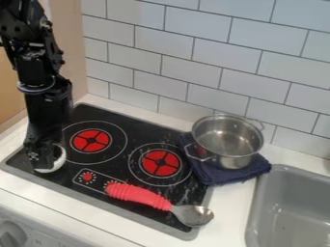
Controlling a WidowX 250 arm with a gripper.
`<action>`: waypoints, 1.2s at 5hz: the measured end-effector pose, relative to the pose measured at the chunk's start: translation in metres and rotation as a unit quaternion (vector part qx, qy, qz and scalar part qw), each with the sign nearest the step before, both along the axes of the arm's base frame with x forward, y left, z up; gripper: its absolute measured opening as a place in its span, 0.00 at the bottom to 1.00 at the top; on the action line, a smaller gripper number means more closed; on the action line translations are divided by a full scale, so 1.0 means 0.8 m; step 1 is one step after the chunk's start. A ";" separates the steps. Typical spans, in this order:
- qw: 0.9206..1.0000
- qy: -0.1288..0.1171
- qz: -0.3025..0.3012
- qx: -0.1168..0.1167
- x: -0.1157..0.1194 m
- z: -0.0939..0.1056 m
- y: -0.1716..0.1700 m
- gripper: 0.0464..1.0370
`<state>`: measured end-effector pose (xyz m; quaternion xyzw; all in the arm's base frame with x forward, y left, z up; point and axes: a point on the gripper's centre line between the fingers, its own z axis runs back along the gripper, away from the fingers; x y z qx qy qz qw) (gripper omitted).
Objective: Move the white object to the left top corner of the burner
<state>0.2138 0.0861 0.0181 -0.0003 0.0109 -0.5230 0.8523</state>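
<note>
No words, brands or numbers can be read. Faint marks on the front panel (pixel 34 223), beside the knob (pixel 11 235), and a small pale mark on the end effector (pixel 44 169) are too small to make out.

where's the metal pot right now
In the camera view, the metal pot sits right of the burners on a dark blue cloth, up and left of the grey sink.

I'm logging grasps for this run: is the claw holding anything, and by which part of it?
That cannot be told: the claw is down at the white object and covers part of it, hiding any hold.
</note>
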 end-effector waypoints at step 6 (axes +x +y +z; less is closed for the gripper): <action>1.000 -0.014 0.001 -0.013 -0.001 0.019 0.001 0.14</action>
